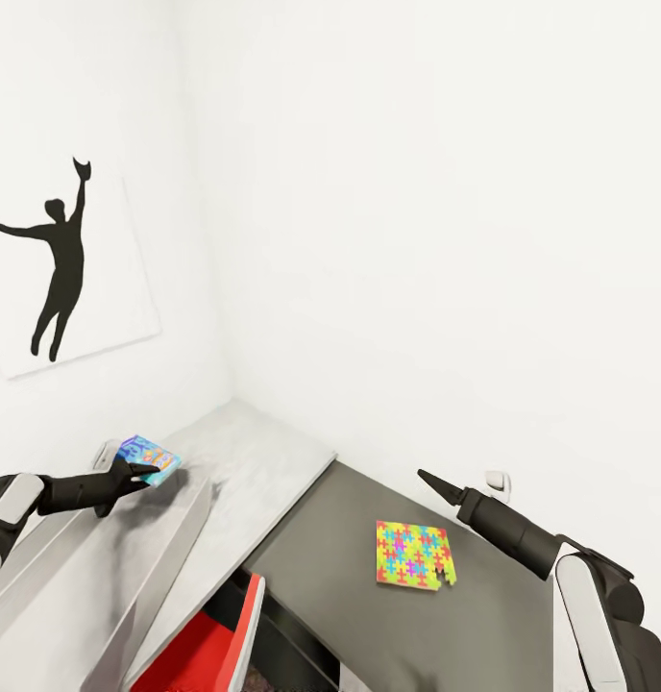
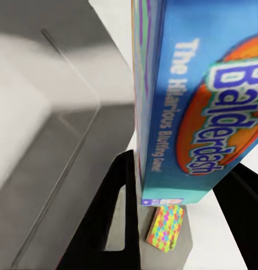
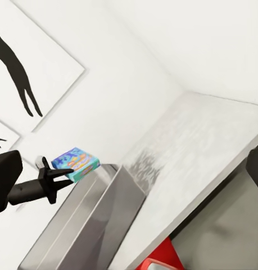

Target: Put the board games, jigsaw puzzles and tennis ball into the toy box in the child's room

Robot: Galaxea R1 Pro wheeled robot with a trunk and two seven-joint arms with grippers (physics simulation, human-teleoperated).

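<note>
Over the toy box [image 1: 129,567], at its far end, I have the left pincer [image 1: 146,475] closed on a blue board game [image 1: 149,459]. My head view shows the game held clear above the box's rim, close to the wall with the black silhouette picture [image 1: 57,274]. On the left wrist camera the game [image 2: 202,95] stands on edge between the two dark fingers [image 2: 114,219], its cover reading "Balderdash" in an orange oval, and the grey inside of the box [image 2: 50,146] lies below and beside it. My right wrist camera looks across at the same grip: the game [image 3: 76,163] pinched at the tip of the left pincer [image 3: 64,174], over the far rim of the box [image 3: 89,219].

The box sits on the light grey part of the bench [image 1: 263,461], along its left edge. On the dark grey part, a jigsaw [image 1: 414,555] lies flat, near the middle and well apart from the box; it has a notch at one corner. It also shows small past the fingers on the left wrist camera [image 2: 165,228].

My right pincer [image 1: 428,478] hangs above the dark part, beyond the jigsaw and near the back wall, holding nothing; its fingers are spread wide open. A red chair [image 1: 210,644] stands below the bench's inner corner.
</note>
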